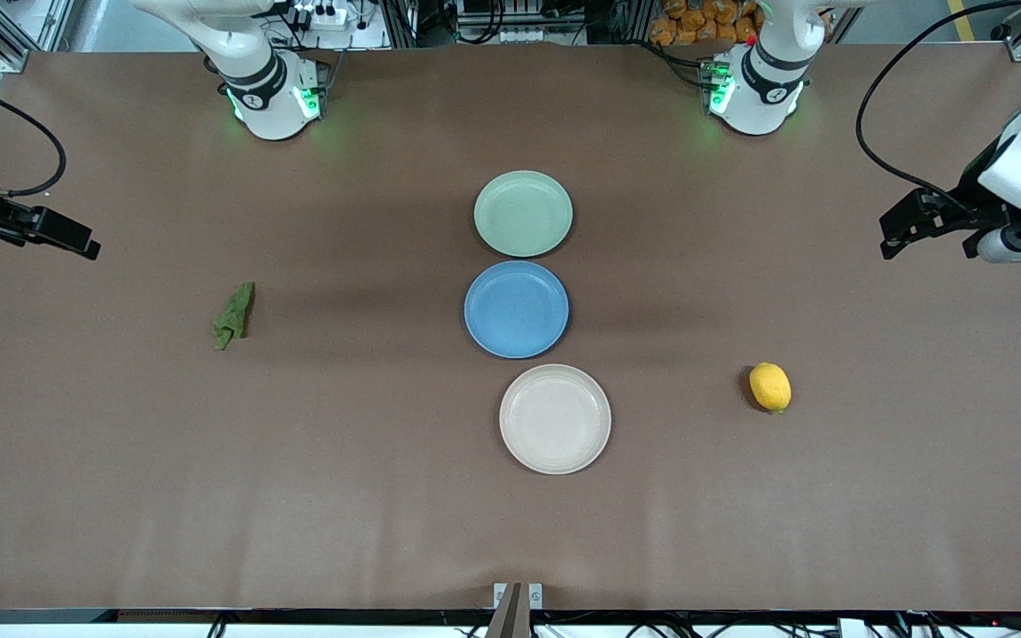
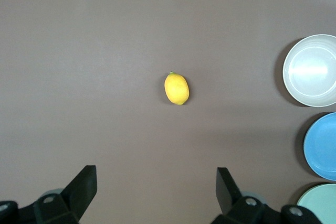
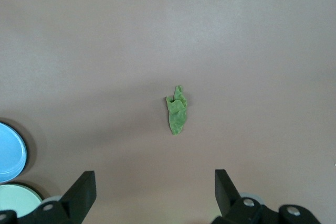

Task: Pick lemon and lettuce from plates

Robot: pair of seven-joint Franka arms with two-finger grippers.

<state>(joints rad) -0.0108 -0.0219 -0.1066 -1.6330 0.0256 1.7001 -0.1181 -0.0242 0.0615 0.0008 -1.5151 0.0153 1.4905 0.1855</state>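
Plates sit bare in a row down the middle of the table: the green plate (image 1: 523, 213) nearest the robots' bases, a blue plate (image 1: 516, 309) next, and the beige plate (image 1: 555, 419) nearest the front camera. Neither task item is on a plate. The lemon (image 1: 769, 387) lies on the bare table toward the left arm's end, and the lettuce (image 1: 234, 315) lies on the bare table toward the right arm's end, each well apart from the plates. Judging from that layout, both pickups look done already, or the items were never on the plates; the frames cannot say which.

The left gripper (image 1: 927, 226) hangs over the left arm's end of the table. Its fingers (image 2: 84, 184) are spread as wide as they go and hold nothing. In the left wrist view the lemon lies ahead of the fingertips, centred on the gap between them and well clear of both.

The right gripper (image 1: 42, 232) hangs over the right arm's end. Its fingers (image 3: 82, 188) are likewise spread wide, empty and touching nothing. The lettuce lies ahead of them, lined up with the gap and apart from both tips. Both arms appear to wait, each camera trained on its item.
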